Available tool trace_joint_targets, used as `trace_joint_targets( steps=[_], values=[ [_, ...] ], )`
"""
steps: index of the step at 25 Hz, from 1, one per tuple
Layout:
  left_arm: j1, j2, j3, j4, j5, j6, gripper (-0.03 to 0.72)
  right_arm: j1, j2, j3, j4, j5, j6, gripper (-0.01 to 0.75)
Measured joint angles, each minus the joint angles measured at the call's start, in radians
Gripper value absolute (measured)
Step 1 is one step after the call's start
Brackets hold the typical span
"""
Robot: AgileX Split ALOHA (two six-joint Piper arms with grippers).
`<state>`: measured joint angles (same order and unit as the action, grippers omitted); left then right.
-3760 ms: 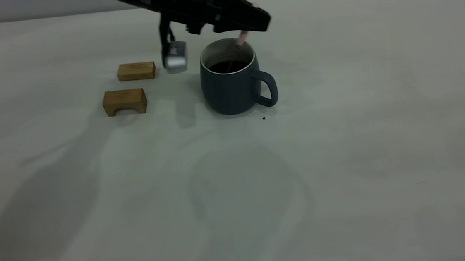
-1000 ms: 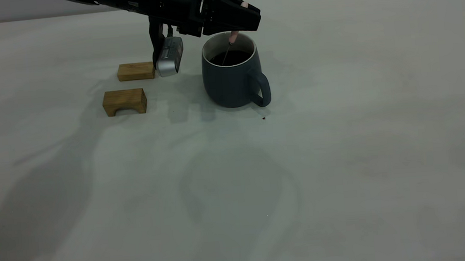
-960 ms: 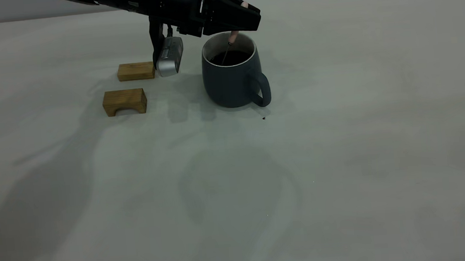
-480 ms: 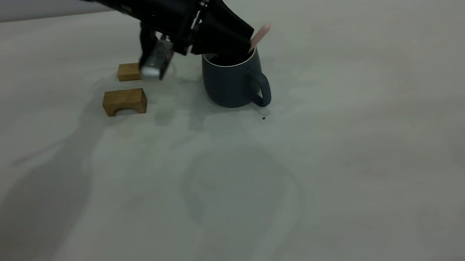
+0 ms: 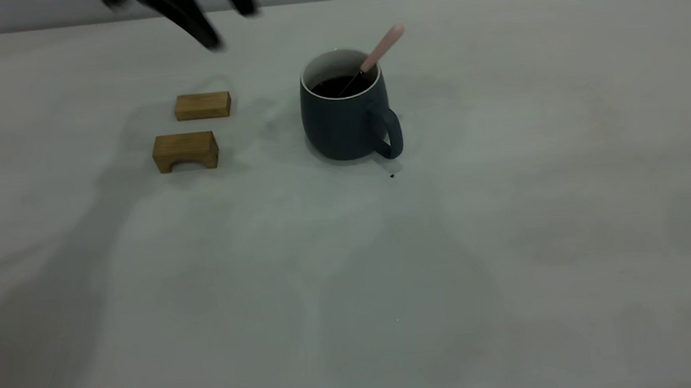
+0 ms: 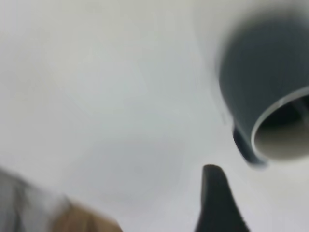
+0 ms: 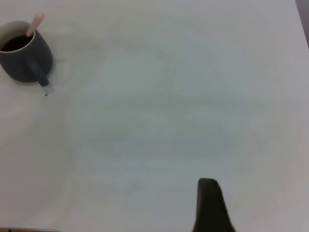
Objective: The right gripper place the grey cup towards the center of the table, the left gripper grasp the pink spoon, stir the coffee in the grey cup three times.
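Now my left gripper (image 5: 227,27) hangs apart, spread wide, empty; pink spoon (image 5: 379,54) leans in grey cup (image 5: 345,117). Stirring looks finished.

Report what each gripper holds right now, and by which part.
Nothing is held. The pink spoon leans free in the grey cup; the left gripper is up and away, and the right arm is parked far off.

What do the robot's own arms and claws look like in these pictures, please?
Little shows. In the exterior view the left claw is a motion-blurred pair of slim, matte black tapered prongs with no visible markings or cables. Each wrist view shows one black, rounded-tipped finger: the left's and the right's. The arms themselves are out of frame.
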<state>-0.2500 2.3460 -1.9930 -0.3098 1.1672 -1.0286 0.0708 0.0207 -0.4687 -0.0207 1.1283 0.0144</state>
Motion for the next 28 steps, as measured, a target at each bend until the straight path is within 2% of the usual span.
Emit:
trace_joint_targets(
  steps=[5, 10, 12, 13, 16, 19, 21, 24, 28],
  values=[
    [-0.029, -0.159, 0.0, 0.303, 0.0, 0.007, 0.408, 0.0, 0.0, 0.0, 0.0, 0.0, 0.0, 0.535],
    [-0.048, -0.301, 0.0, 0.453, 0.0, 0.015, 0.34, 0.0, 0.0, 0.0, 0.0, 0.0, 0.0, 0.535],
    [-0.052, -0.372, 0.0, 0.489, 0.0, 0.09, 0.321, 0.0, 0.0, 0.0, 0.0, 0.0, 0.0, 0.535],
    [-0.056, -0.406, 0.0, 0.503, 0.0, 0.188, 0.311, 0.0, 0.0, 0.0, 0.0, 0.0, 0.0, 0.535],
    [-0.081, -0.536, 0.0, 0.506, 0.0, 0.609, 0.288, 0.0, 0.0, 0.0, 0.0, 0.0, 0.0, 0.535],
    [-0.122, -0.654, 0.0, 0.426, 0.0, 1.005, 0.269, 0.0, 0.0, 0.0, 0.0, 0.0, 0.0, 0.535],
    [-0.132, -0.724, 0.0, 0.359, 0.0, 1.092, 0.258, 0.0, 0.0, 0.0, 0.0, 0.0, 0.0, 0.535],
    [-0.132, -0.839, 0.036, 0.341, 0.0, 1.089, 0.246, 0.0, 0.0, 0.0, 0.0, 0.0, 0.0, 0.535],
    [-0.132, -1.031, 0.204, 0.328, 0.0, 1.049, 0.245, 0.0, 0.0, 0.0, 0.0, 0.0, 0.0, 0.535]
  ],
)
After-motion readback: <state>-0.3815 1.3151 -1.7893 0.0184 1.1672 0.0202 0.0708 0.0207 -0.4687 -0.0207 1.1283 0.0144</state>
